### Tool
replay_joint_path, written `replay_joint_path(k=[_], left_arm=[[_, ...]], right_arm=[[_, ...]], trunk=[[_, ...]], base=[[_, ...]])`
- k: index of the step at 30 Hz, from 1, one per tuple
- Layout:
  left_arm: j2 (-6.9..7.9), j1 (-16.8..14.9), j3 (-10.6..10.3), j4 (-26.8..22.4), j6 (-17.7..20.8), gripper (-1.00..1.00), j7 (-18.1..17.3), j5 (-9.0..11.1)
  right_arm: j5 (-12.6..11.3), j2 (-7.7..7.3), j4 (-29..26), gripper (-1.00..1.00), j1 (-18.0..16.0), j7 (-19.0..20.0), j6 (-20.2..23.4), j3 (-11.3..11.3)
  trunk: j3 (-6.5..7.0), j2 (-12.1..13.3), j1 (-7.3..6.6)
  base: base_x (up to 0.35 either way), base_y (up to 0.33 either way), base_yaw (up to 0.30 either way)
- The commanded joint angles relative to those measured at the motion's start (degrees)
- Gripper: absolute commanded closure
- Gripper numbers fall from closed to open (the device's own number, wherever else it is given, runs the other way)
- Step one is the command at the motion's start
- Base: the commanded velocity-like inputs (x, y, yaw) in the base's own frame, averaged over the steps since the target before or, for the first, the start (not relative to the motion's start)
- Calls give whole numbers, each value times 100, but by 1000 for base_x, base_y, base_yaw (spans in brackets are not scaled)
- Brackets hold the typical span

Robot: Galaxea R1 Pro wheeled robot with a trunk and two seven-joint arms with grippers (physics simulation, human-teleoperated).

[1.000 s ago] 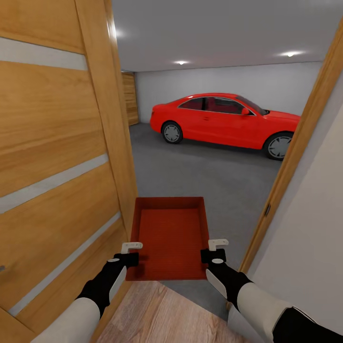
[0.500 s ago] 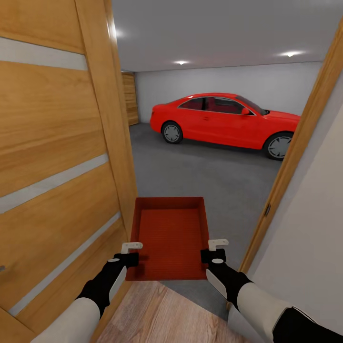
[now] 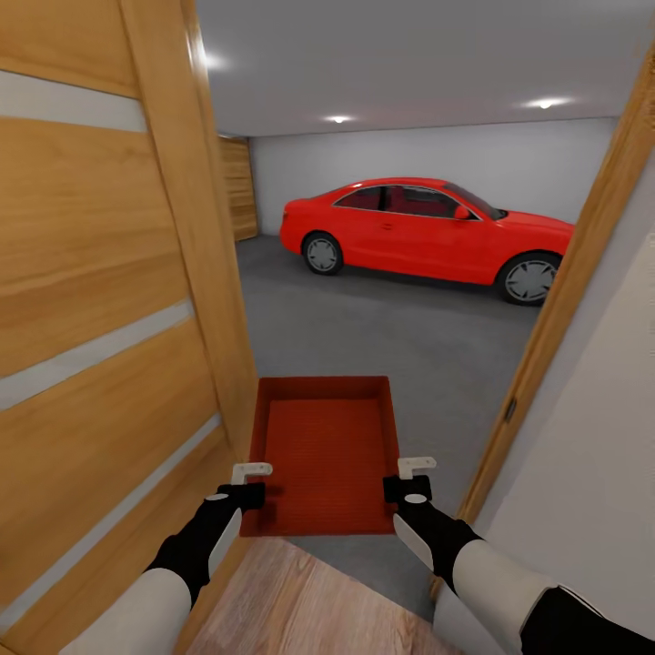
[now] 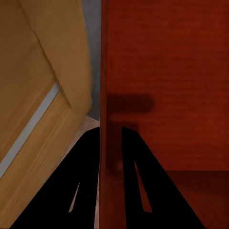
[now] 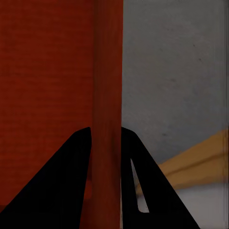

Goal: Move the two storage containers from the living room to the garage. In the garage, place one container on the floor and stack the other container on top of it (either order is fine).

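Garage point(image 3: 409, 173) is seen through an open doorway, grey floor point(image 3: 391, 337) ahead. Wooden door point(image 3: 100, 300) is swung open at 9 o'clock; door frame point(image 3: 564, 300) stands at 3 o'clock. Red car point(image 3: 428, 232) is parked at 12 o'clock, well apart. One storage container point(image 3: 326, 450) is held at 6 o'clock over the threshold. Left gripper point(image 3: 250, 482) is clamped on its left wall, right gripper point(image 3: 408, 478) is clamped on its right wall.
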Motion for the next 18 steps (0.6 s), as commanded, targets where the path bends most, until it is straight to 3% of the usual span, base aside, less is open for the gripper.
replay_joint_path(k=[1, 10, 18], left_arm=[[6, -5, -52, -27, -22, 100, 71, -20], [13, -5, -49, -27, -22, 100, 71, -20], [9, -5, -47, -35, -22, 100, 71, -20]], right_arm=[[-151, -4, 139, 100, -8, -58, 287, 95], [-151, -1, 139, 100, -8, -58, 287, 97], [-151, -7, 139, 100, -8, -58, 287, 90]], trunk=[[-12, -13, 5], [-12, -13, 5], [-12, -13, 5]], base=[[153, 0, -215], [154, 5, -226], [87, 46, -19]])
